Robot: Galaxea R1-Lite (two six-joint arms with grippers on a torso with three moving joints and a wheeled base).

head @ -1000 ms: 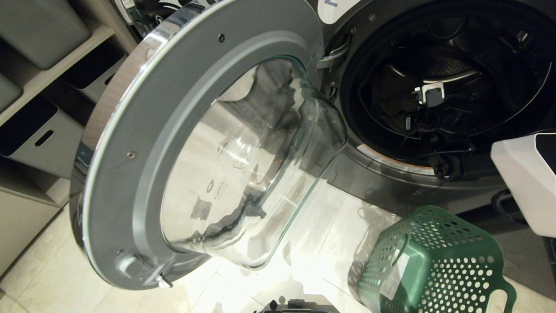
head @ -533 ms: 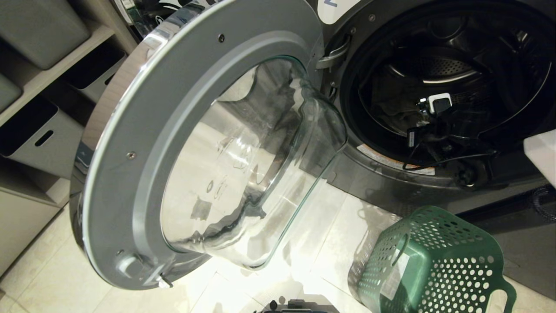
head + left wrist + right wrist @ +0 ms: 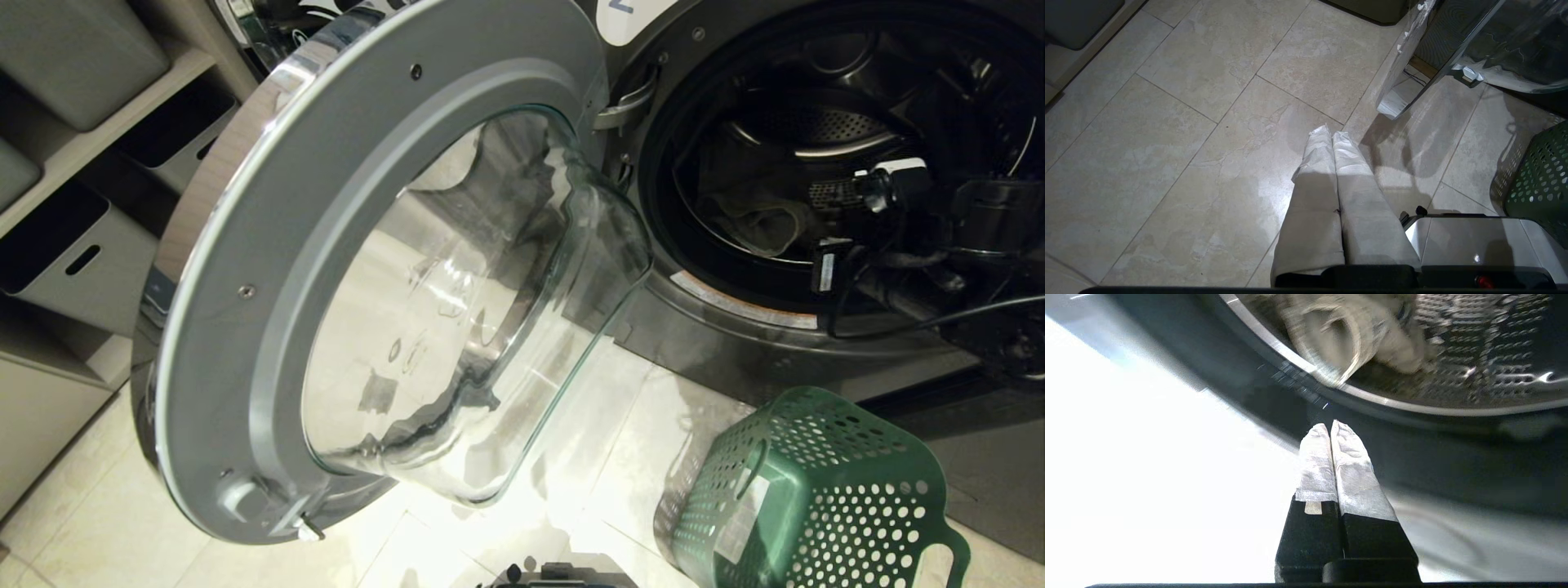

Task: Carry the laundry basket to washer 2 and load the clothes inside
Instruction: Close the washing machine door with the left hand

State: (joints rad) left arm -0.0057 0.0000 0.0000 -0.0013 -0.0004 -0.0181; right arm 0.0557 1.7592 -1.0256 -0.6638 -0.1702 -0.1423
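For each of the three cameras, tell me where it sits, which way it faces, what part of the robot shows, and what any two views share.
Head view: high on the robot, looking forward and down at washer 2, its open door, the laundry basket; the right arm reaches into the drum opening.
Left wrist view: behind the shut left gripper, facing the floor tiles.
Right wrist view: behind the shut right gripper, facing the drum rim and the clothes inside.
Shared: head and right wrist both show the clothes in the drum; head and left wrist both show the basket.
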